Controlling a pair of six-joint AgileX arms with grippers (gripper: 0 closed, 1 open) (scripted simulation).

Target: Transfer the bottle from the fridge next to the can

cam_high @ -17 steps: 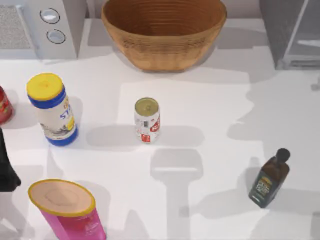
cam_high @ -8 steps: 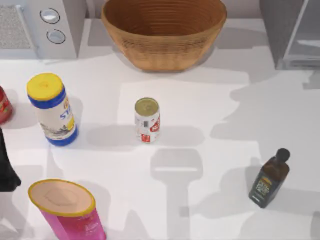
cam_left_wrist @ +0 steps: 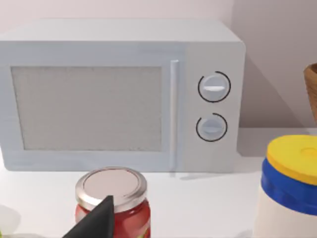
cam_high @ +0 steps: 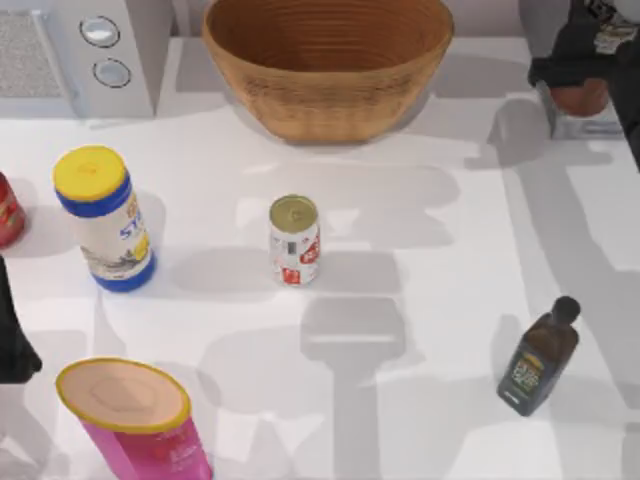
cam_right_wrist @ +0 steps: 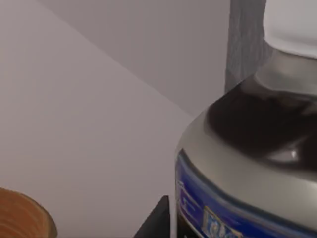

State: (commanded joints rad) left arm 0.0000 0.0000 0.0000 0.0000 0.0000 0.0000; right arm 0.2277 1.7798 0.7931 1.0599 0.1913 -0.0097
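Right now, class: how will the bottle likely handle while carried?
Held by the right end effector near the fridge, the bottle looks liquid-filled, so probably heavy for its size. Its glossy shoulder suggests it could slip. Left end effector is parked at the table's left edge.

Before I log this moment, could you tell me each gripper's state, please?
Left gripper: parked at the table's left edge; state cannot be told.
Right gripper: at the fridge, shut on the bottle.

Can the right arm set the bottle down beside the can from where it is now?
Probably yes. The right gripper holds the bottle at the table's far right corner, and the bare table between it and the can leaves the way free.
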